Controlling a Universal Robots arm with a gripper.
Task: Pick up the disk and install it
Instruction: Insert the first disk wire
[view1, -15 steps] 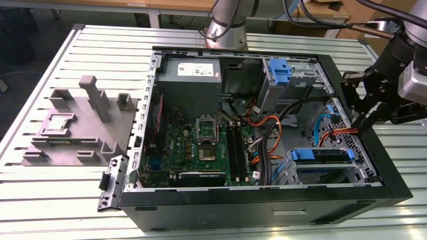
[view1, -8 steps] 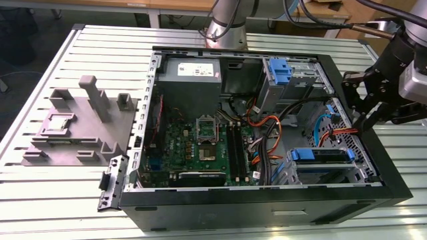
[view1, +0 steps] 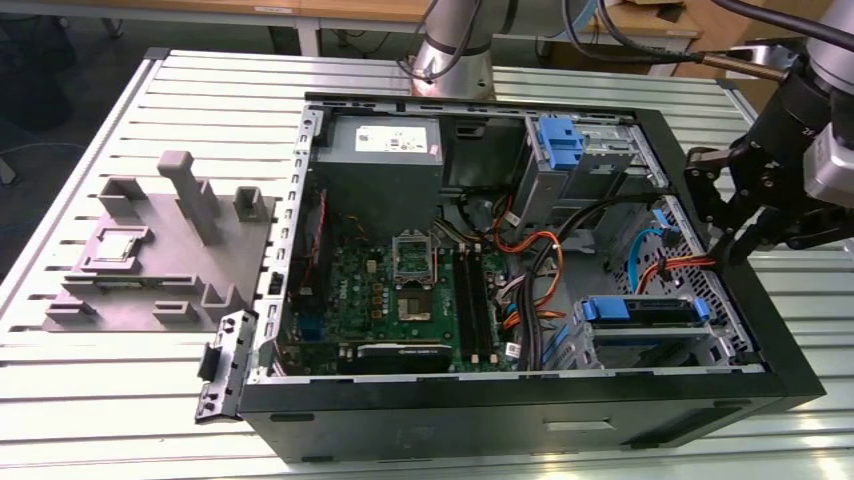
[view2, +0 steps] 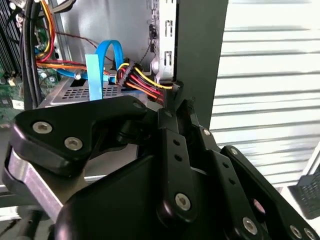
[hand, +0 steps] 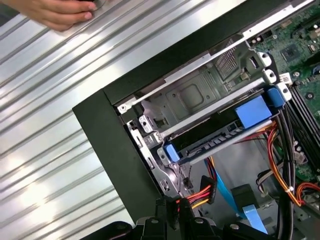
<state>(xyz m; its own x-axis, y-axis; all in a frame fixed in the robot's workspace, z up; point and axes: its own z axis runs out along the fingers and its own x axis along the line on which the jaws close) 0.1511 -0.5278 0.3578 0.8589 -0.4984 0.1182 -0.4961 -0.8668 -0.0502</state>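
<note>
The disk (view1: 641, 310), seen by its bright blue rails, lies flat in the metal drive cage at the near corner of the open computer case (view1: 534, 405), on the exterior view's right. In the first wrist view the disk (hand: 220, 132) shows edge-on, a dark slab between blue end pieces, seated in the cage. My gripper (view1: 729, 250) hangs over the case's side wall just behind that cage. Its black fingers (view2: 172, 115) are slightly open, tips a little apart, right at the black plug of a red-yellow-black wire bundle (view2: 142, 82). Whether they pinch that plug is unclear.
A tall blue bracket (view1: 561, 140) stands in the far bay. Orange and black cables (view1: 534, 260) cross between motherboard (view1: 400, 290) and cage. A grey fixture block (view1: 160, 250) sits on the slatted table left of the case. A person's hand (hand: 55, 12) rests on the table outside the case.
</note>
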